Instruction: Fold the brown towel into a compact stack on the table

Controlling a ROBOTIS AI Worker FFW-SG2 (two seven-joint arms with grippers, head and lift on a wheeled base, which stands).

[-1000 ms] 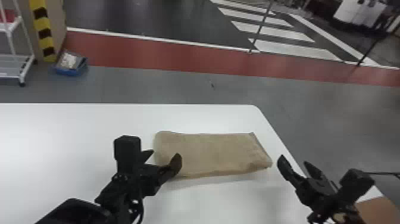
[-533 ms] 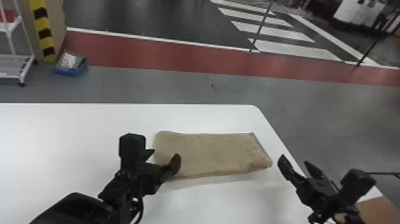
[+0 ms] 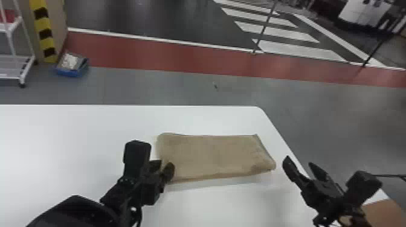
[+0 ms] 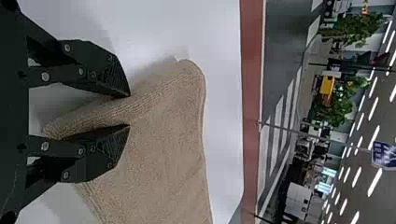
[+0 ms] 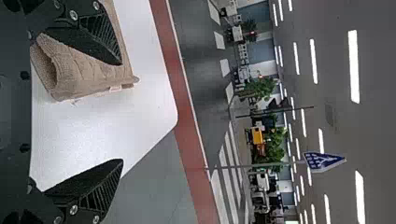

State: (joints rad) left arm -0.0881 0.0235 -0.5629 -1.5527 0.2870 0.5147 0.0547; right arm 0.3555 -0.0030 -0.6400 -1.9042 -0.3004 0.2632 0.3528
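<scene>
Nearest me are two black claws, one at either end of a single brown towel. The left gripper (image 3: pixel 163 166) has its two flat fingers drawn in on a ribbed fold at the left end of the brown towel (image 3: pixel 211 157), pinching it between them. The right gripper (image 3: pixel 299 161) stands wide open with nothing between its two fingers, just off the towel's right end and apart from it. The towel lies on the table, folded into a long, soft rectangle of fuzzy cloth; the end by the right claw shows a rounded, hollow fold. Under it is one smooth white table (image 3: pixel 75 135) with a rounded far corner. Beyond, on the grey floor, sit one blue bin (image 3: pixel 71 72) and one white wheeled rack (image 3: pixel 12 65), then a flat red strip (image 3: pixel 181 63).
</scene>
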